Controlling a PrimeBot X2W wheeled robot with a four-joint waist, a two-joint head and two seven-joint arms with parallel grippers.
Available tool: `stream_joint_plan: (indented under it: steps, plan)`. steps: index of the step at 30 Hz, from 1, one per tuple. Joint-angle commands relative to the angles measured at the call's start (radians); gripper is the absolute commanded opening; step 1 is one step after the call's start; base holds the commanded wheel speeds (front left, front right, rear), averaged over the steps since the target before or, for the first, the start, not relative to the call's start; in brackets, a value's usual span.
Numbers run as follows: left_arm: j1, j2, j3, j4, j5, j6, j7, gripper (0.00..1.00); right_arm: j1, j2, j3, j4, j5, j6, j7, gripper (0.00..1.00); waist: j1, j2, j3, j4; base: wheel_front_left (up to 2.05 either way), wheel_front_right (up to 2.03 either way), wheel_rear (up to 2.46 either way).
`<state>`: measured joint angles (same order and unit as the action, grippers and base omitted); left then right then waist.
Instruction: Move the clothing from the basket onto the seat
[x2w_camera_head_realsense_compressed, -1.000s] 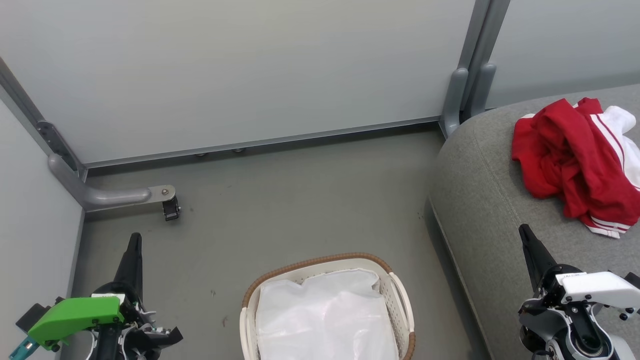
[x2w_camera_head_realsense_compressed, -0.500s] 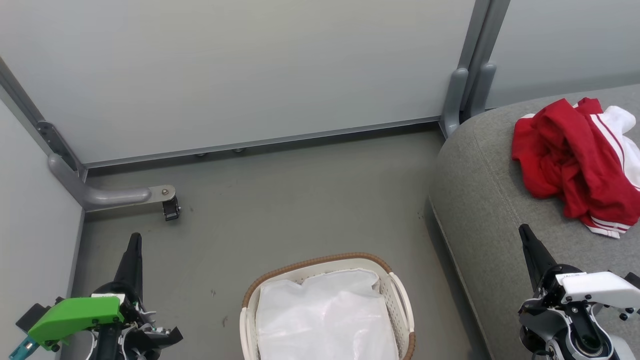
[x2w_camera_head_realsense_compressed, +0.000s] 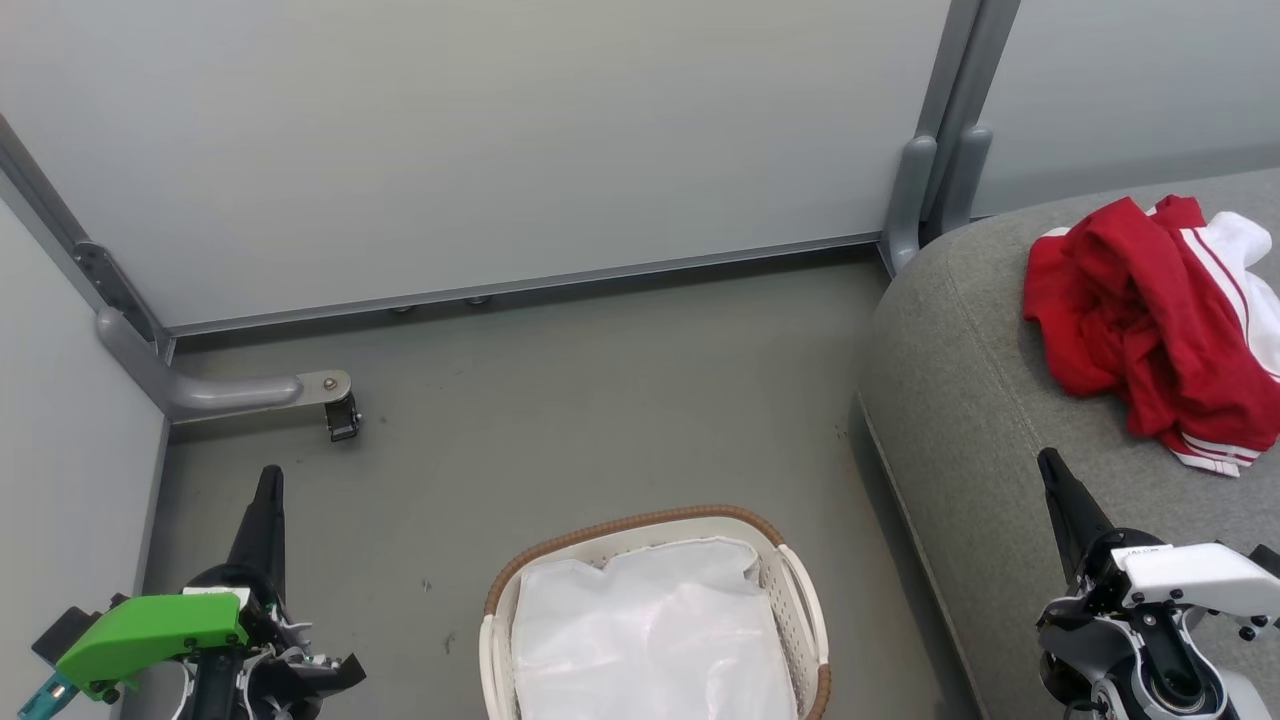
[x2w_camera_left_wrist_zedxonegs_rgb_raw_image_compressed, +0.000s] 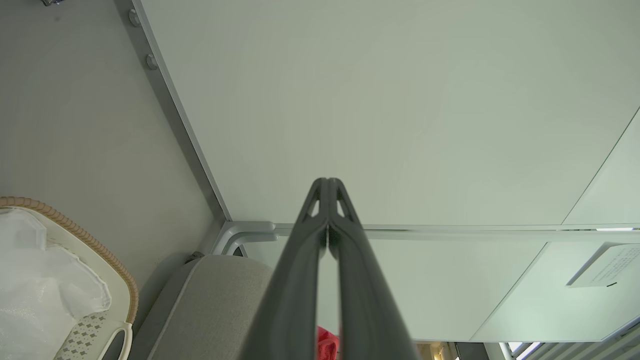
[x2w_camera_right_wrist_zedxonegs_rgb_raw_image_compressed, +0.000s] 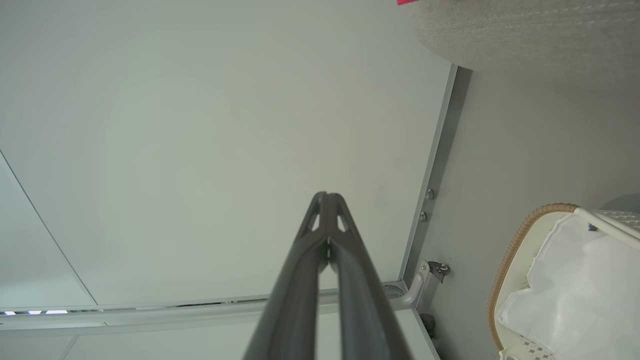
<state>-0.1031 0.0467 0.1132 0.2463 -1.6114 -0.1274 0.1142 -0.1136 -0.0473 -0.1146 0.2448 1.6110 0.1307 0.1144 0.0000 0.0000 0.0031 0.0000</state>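
The grey floor carries the white basket with its brown woven rim, standing upright. Right of the basket, near it, stands the grey seat. Red clothing with white stripes lies crumpled on the seat's cushion, well apart from the basket. Beyond the basket to its left, a grey metal foot with a small black caster rests on the floor.

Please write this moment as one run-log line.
clothing: on seat | basket: white liner inside | left gripper: shut, empty | right gripper: shut, empty
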Motion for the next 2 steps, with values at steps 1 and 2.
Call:
stream_joint_plan:
  steps: [1, 2]
  plan:
    - [-0.012, 0.007, 0.002, -0.002, -0.003, -0.006, 0.003, 0.0, 0.011, -0.005, -0.002, -0.003, 0.004, 0.0, 0.003, 0.0, 0.0, 0.0, 0.0, 0.0, 0.0, 0.0, 0.0]
    - [-0.012, 0.007, 0.002, -0.002, -0.003, -0.006, 0.003, 0.0, 0.011, -0.005, -0.002, -0.003, 0.004, 0.0, 0.003, 0.0, 0.0, 0.0, 0.0, 0.0, 0.0, 0.0, 0.0]
